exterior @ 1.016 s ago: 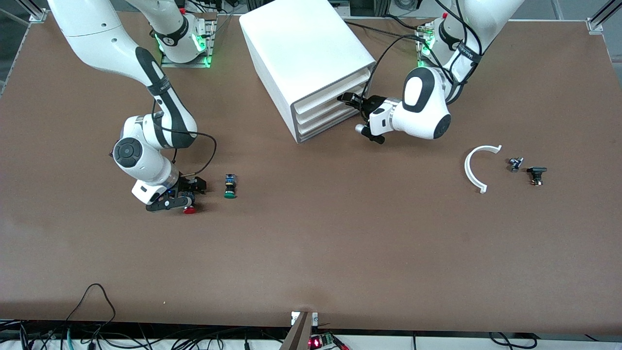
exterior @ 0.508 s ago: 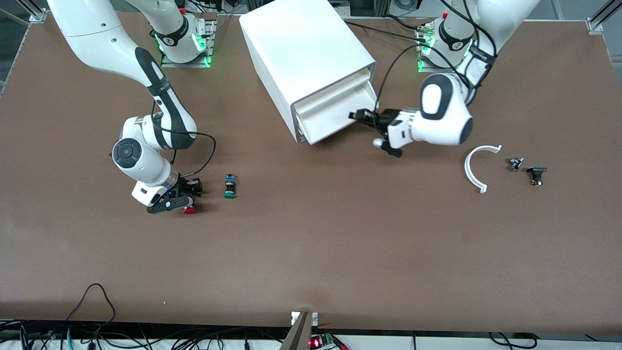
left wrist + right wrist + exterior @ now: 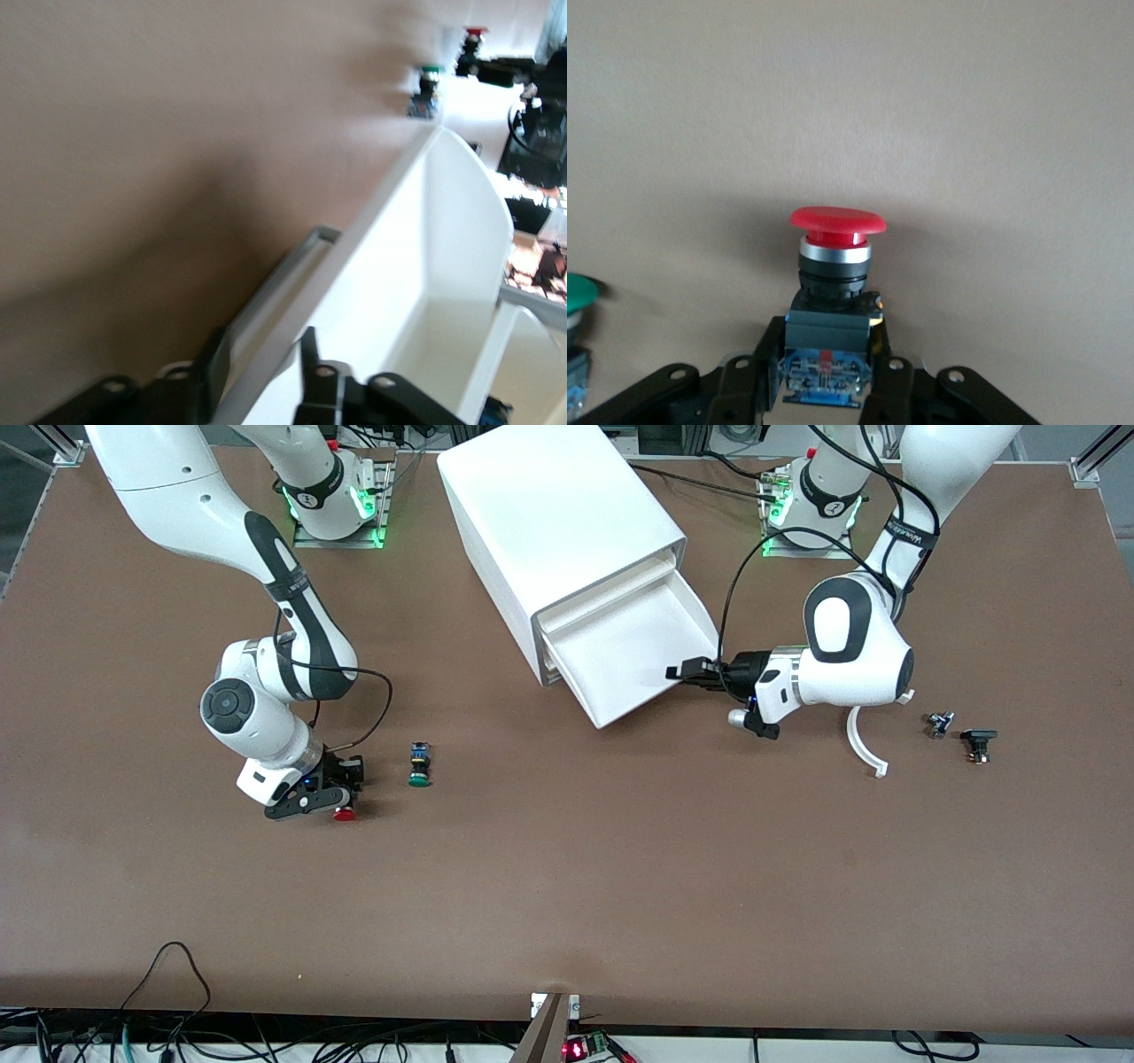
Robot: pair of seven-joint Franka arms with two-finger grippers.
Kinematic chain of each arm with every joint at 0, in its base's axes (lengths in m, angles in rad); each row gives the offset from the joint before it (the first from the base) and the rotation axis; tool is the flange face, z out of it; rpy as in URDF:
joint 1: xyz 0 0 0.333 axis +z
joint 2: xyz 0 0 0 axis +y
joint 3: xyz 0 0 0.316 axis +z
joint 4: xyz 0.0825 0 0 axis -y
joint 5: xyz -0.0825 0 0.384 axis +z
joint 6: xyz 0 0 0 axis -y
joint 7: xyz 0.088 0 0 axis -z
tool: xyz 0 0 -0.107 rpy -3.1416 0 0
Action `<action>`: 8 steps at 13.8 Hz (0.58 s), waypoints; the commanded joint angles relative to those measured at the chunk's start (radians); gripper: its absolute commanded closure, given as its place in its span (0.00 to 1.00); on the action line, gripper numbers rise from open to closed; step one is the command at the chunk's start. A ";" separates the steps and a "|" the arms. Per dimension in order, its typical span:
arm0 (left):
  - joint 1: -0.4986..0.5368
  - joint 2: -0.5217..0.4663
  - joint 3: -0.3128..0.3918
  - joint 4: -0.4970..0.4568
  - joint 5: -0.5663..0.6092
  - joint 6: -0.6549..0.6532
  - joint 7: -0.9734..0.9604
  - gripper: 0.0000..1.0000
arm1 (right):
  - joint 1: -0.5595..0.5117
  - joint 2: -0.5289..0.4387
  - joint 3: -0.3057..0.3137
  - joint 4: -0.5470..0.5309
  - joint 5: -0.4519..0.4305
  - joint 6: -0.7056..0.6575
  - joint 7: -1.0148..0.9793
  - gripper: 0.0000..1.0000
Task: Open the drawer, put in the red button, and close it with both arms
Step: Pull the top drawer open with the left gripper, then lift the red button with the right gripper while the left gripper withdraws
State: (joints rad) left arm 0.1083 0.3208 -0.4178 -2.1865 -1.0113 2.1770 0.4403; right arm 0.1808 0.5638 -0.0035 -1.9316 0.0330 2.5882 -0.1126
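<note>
The white cabinet stands at the robots' side of the table. One of its upper drawers is pulled far out and is empty. My left gripper is partly open around the drawer's front wall at its corner. In the left wrist view a finger sits on each side of that wall. My right gripper is shut on the black body of the red button, low at the table toward the right arm's end. The right wrist view shows the red cap sticking out past the gripper.
A green-capped button lies beside the red one, toward the cabinet; its cap shows in the right wrist view. A white curved piece and two small dark parts lie toward the left arm's end.
My left gripper has pulled the drawer out of the cabinet, toward the front camera and the left arm's end. My right gripper has barely shifted with the red button.
</note>
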 commanded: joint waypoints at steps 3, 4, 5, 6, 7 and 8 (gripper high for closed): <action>0.028 -0.097 0.010 -0.012 0.007 0.089 -0.031 0.00 | -0.007 -0.067 0.007 0.141 -0.008 -0.218 -0.031 0.72; 0.056 -0.133 0.010 -0.010 0.007 0.089 -0.032 0.00 | -0.007 -0.080 0.007 0.184 -0.007 -0.274 -0.060 0.72; 0.079 -0.150 0.010 -0.016 0.005 0.090 -0.032 0.00 | -0.007 -0.087 0.019 0.241 -0.005 -0.336 -0.088 0.72; 0.091 -0.160 0.010 -0.013 -0.007 0.099 -0.032 0.00 | -0.007 -0.088 0.045 0.296 -0.007 -0.392 -0.110 0.72; 0.093 -0.192 0.011 -0.010 0.005 0.112 -0.031 0.00 | -0.007 -0.088 0.071 0.343 -0.007 -0.434 -0.127 0.72; 0.094 -0.221 0.030 -0.010 0.011 0.112 -0.026 0.00 | -0.007 -0.091 0.104 0.373 -0.008 -0.457 -0.160 0.72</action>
State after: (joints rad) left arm 0.1977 0.1735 -0.4009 -2.1773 -1.0111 2.2757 0.4208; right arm 0.1795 0.4656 0.0423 -1.6371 0.0330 2.1981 -0.2229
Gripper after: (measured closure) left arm 0.000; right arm 0.590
